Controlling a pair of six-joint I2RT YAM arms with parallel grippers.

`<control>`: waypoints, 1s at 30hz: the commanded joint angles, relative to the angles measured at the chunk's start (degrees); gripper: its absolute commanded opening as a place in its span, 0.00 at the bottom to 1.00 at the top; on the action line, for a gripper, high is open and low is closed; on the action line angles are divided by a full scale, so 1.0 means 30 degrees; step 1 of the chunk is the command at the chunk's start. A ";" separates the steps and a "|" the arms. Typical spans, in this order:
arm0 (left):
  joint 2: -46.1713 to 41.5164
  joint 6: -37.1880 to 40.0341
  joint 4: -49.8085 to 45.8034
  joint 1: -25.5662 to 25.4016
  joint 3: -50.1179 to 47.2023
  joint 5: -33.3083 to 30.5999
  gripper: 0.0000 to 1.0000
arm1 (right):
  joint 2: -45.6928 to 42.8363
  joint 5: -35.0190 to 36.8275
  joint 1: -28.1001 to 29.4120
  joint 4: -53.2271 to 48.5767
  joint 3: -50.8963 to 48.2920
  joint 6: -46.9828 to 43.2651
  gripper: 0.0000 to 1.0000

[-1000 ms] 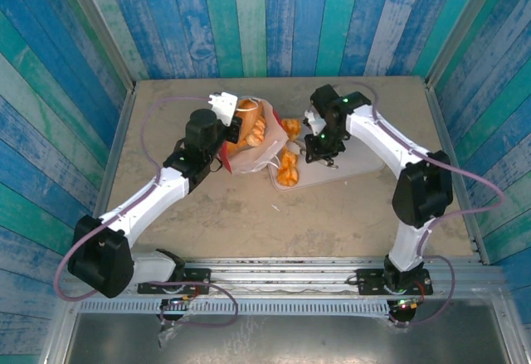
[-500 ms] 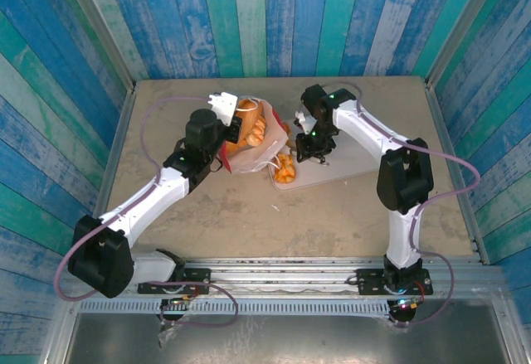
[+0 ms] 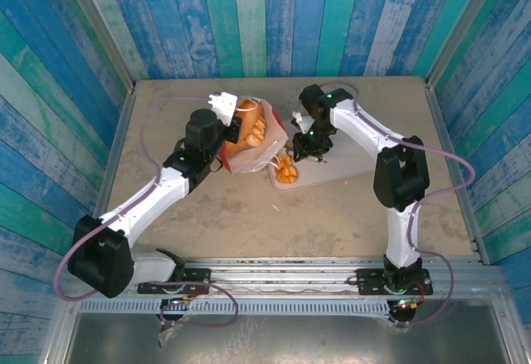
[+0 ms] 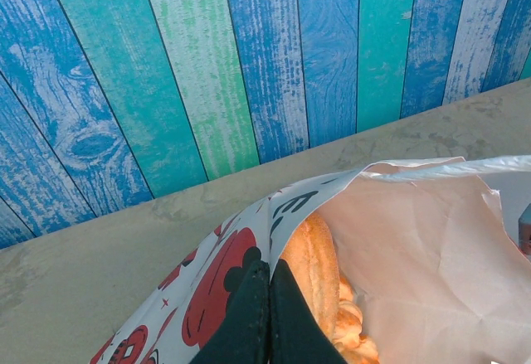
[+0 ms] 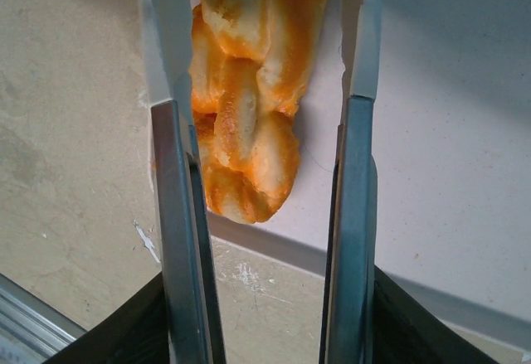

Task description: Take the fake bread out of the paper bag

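From above, paper bag [image 3: 249, 158]: on its side on the bench [image 3: 249, 215], mouth gaping, some of the fake bread [image 3: 252, 128] showing inside.
From above, tray [image 3: 340, 169]: pale, just beside the bag, with one roll [image 3: 286, 170] already sitting at its near corner.
From above, right hand [image 3: 305, 150]: low over that roll, between the tray and the bag mouth.
Left wrist, left hand [image 4: 270, 302]: clamped tight on the bag's printed rim, propping the mouth open.
Left wrist, loaf [image 4: 311, 260]: golden, tucked right under that rim, more pieces bunched below it.
Right wrist, fingers [image 5: 178, 215]: spread wide with the roll lying between them at the tray edge, gripping nothing. One sits very close to the roll, can't tell if it's touching.
Step, my guess: that roll's out, so the loaf is next.
How I'd do it: lift straight up so the roll doesn't get dragged off the tray edge. Then go in through the open mouth with fingers spread and take the loaf across its narrow side. The left hand shouldn't budge, or the paper flops over.
Risk: pinching bag paper along with the bread.
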 commanded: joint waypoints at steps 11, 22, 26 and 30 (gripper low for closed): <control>-0.1498 -0.0035 0.0262 -0.0037 -0.0678 -0.0322 0.00 | -0.3523 -0.0534 -0.0664 0.1408 -0.2986 0.1068 0.50; -0.2906 0.0201 0.0747 -0.0039 -0.1828 -0.0175 0.00 | -0.6947 -0.1171 -0.0703 0.3783 -0.6929 0.3181 0.44; -0.2922 0.0313 0.0672 -0.0041 -0.1946 -0.0199 0.00 | -0.9508 -0.1301 -0.0717 0.4984 -0.9246 0.4666 0.43; -0.2922 0.0307 0.0665 -0.0038 -0.2024 -0.0198 0.00 | -1.2255 -0.1436 -0.0694 0.5478 -1.0425 0.5845 0.44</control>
